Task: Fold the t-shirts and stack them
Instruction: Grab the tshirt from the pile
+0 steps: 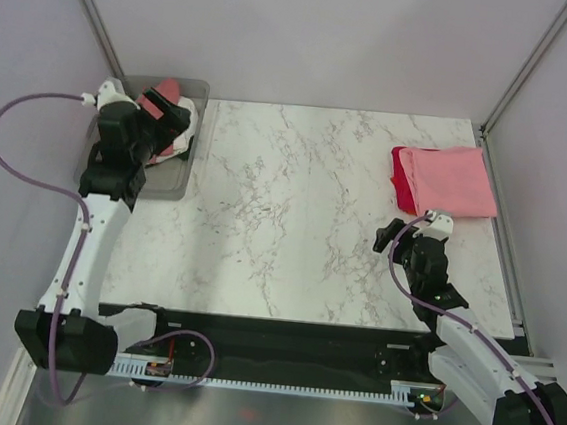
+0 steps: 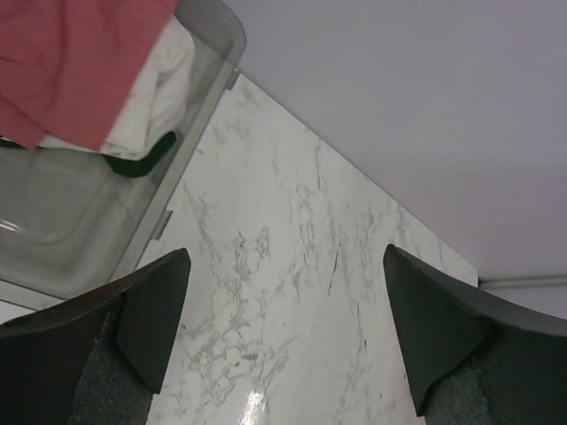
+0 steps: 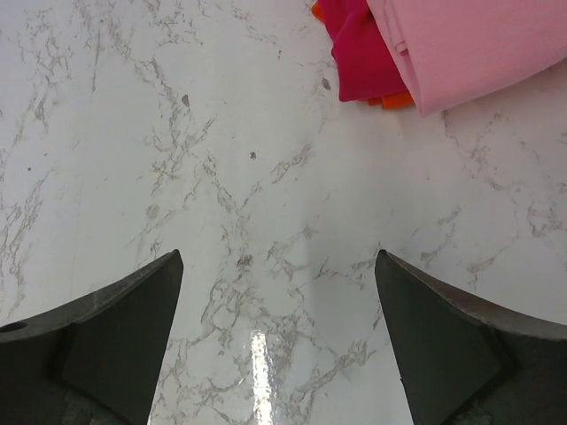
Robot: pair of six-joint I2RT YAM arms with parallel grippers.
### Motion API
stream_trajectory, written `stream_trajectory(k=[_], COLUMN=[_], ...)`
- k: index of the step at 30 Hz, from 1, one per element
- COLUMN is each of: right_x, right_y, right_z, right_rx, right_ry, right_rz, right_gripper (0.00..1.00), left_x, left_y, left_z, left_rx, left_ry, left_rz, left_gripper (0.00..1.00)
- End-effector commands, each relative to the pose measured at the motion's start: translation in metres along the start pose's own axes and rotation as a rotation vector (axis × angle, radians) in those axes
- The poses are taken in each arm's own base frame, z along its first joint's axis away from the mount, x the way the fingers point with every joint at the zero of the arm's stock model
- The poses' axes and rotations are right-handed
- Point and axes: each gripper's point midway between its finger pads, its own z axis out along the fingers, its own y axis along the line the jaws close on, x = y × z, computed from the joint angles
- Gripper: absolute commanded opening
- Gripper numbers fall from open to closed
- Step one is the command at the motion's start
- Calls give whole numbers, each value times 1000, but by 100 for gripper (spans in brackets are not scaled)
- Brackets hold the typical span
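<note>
Left tool (image 2: 283,292): wide open, empty, beside bin (image 2: 53,239), far-left desk (image 1: 292,223) corner; right tool (image 3: 279,274) likewise open, empty. Fetching step, apparently; next move: grasp salmon-red t-shirt (image 2: 71,62).

The marble-patterned table (image 3: 221,177) is glossy, the light pink t-shirt (image 3: 478,44) matt cloth, the bin (image 2: 62,239) translucent plastic.

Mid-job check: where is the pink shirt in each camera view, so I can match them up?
Top external: the pink shirt lies folded at the far right of the table, on top of a red shirt.
Left wrist: not in it.
Right wrist: top right corner, over the same red shirt.
Shared landmark: the marble table, seen in all three views.
</note>
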Motion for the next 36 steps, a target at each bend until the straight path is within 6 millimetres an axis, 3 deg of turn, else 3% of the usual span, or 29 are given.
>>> stream_trajectory(k=[1,7,8,10,11,13,18,23,25,33,35,36], right_x=[-15,-15,-15,-14,-14,-14,-15,-14,-13,-14,-14,-15], right_y=[7,7,8,8,10,10,12,12,12,13,13,13], right_z=[-1,-1,0,0,-1,-1,-1,0,0,-1,-1,-1], right_rx=[-26,-25,-26,-30,-38,-42,-51,-52,-53,-58,-61,-61], right_ry=[-49,-50,-49,-44,-45,-46,-50,-43,-41,-49,-48,-49], right_rz=[20,20,21,18,17,19,20,16,14,16,16,15], right_gripper=[98,98,98,98,98,98,98,98,98,98,98,98], left_x=[-27,-58,-50,-52,-40,-41,-17,-1,12,45,52,54], left_y=[50,61,71,73,86,87,121,155,171,225,232,232], left_z=[19,66,83,100,119,135,182,208,216,232,236,238], left_rx=[-292,-381,-412,-425,-458,-459,-539,-610,-635,-737,-731,-710], left_ry=[-30,-70,-40,-35,1,11,73,114,149,235,262,281], left_rz=[21,77,90,115,129,154,198,224,245,264,256,256], left_gripper=[97,92,92,92,91,90,87,84,76,67,46,30])
